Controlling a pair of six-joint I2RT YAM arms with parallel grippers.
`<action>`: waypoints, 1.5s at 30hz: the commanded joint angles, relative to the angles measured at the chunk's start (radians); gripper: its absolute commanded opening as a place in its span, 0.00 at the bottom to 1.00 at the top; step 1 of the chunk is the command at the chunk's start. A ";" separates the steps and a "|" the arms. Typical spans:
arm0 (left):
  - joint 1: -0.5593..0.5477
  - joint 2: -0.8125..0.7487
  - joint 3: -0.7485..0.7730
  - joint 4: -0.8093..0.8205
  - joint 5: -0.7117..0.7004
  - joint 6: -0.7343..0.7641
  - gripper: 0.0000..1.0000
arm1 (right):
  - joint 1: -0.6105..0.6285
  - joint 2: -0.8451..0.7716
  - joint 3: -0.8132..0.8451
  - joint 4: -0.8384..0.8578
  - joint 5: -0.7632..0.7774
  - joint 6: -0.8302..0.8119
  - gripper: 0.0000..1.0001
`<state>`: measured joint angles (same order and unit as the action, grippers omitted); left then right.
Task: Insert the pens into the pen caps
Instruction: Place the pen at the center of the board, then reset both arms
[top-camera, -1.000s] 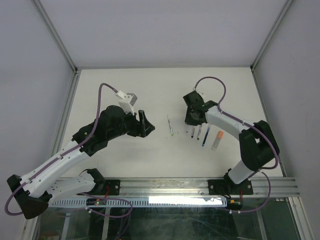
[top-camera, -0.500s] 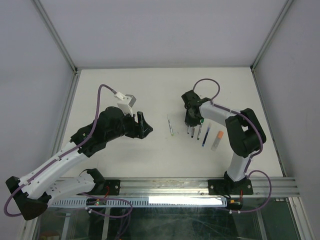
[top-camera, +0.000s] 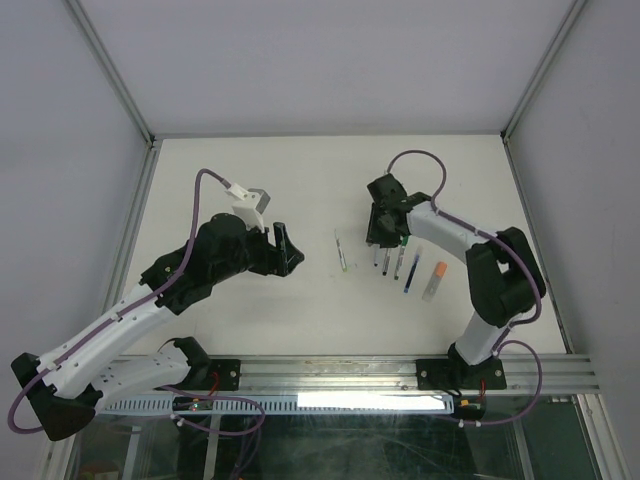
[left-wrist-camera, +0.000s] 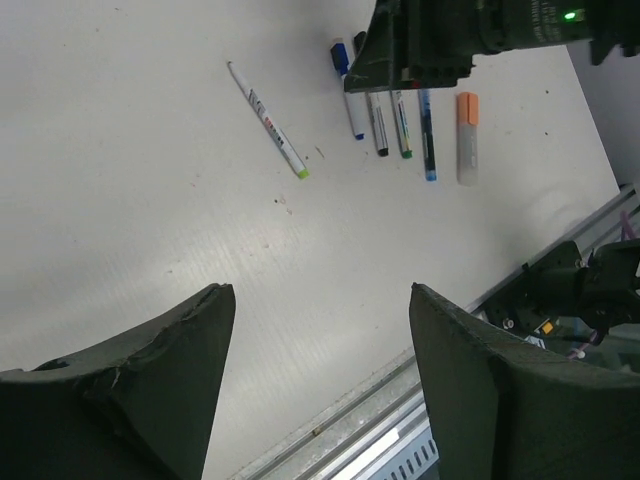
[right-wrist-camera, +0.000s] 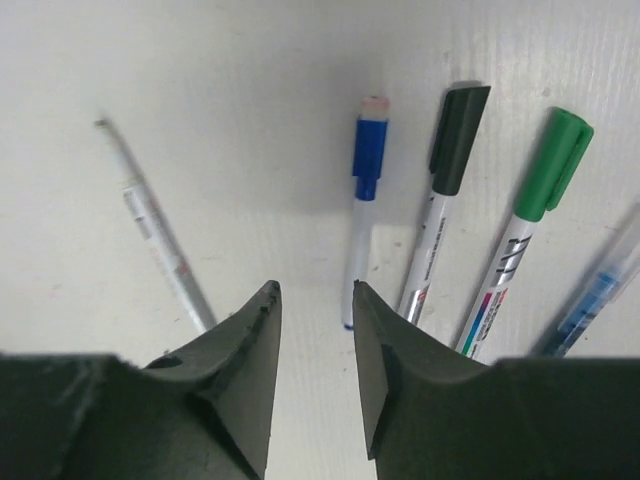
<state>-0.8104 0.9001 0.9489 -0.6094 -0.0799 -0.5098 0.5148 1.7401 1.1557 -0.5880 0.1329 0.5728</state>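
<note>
Several white-barrelled pens lie in a row on the table: one with a blue cap (right-wrist-camera: 367, 160), one with a black cap (right-wrist-camera: 458, 135), one with a green cap (right-wrist-camera: 553, 160), a blue see-through pen (right-wrist-camera: 597, 292) and an orange-capped one (top-camera: 434, 280). A thin bare pen (top-camera: 342, 251) with a green tip lies apart on their left; it also shows in the left wrist view (left-wrist-camera: 268, 122). My right gripper (right-wrist-camera: 312, 285) is narrowly open and empty, low over the table just left of the blue-capped pen's barrel. My left gripper (top-camera: 290, 250) is wide open and empty, left of the thin pen.
The table's raised metal edge (top-camera: 140, 215) runs along the left, and the front rail (left-wrist-camera: 400, 400) lies below the left gripper. White walls close the back and sides. The right arm's purple cable (top-camera: 420, 160) loops above its wrist.
The right arm's elbow has swung and its gripper has shifted slightly over the upper ends of the pen row. The left gripper has barely moved.
</note>
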 joint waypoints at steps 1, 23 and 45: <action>0.002 -0.022 0.010 0.001 -0.048 0.028 0.72 | -0.002 -0.205 0.016 0.024 -0.070 -0.039 0.39; 0.001 -0.259 -0.066 -0.080 -0.278 -0.016 0.97 | -0.002 -1.218 -0.436 0.082 -0.120 -0.108 1.00; 0.001 -0.406 -0.127 -0.105 -0.445 -0.070 0.99 | -0.001 -1.316 -0.462 -0.044 -0.064 -0.129 1.00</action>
